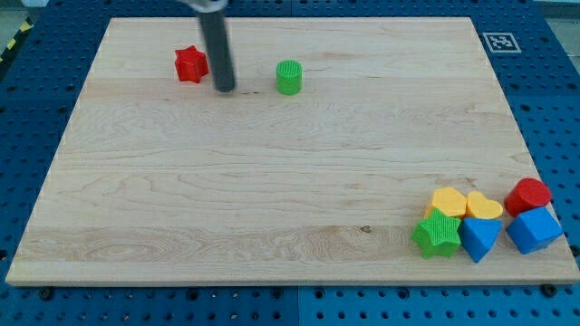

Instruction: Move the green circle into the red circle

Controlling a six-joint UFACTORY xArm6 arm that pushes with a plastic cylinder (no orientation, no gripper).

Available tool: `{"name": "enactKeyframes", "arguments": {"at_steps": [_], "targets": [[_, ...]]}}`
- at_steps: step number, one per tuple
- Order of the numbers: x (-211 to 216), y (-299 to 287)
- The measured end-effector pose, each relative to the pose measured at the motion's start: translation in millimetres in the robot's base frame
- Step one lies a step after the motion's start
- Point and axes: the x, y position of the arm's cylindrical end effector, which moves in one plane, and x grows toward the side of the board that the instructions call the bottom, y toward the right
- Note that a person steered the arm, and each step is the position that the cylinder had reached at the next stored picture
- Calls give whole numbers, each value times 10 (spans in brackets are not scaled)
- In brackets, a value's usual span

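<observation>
The red star (190, 64) sits just to the view's left of my tip (225, 89), which touches and holds nothing, the upright green circle (288, 77) near its right, the red circle (527, 195) far lower-right, rod top cropped.

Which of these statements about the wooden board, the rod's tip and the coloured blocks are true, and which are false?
1. My tip sits between the red star block and the green circle block. True.
2. The green circle touches the red circle block. False: they lie far apart, the red circle at the view's bottom right.
3. My tip touches the green circle. False: a gap separates them.
4. A green star block lies near the view's bottom right. True.
</observation>
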Motion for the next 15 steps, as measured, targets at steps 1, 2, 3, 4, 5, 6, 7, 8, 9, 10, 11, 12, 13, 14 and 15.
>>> {"name": "enactKeyframes", "arguments": {"at_steps": [1,2,3,4,5,6,7,8,9,10,11,12,13,14,15], "targets": [[21,997],[88,1148],[73,589],[-224,420],[-368,866],[-87,1701],[184,1909],[85,1543],[-255,1344],[-542,1494],[-308,2287],[235,2762],[387,2673],[151,2343],[255,2249]]}}
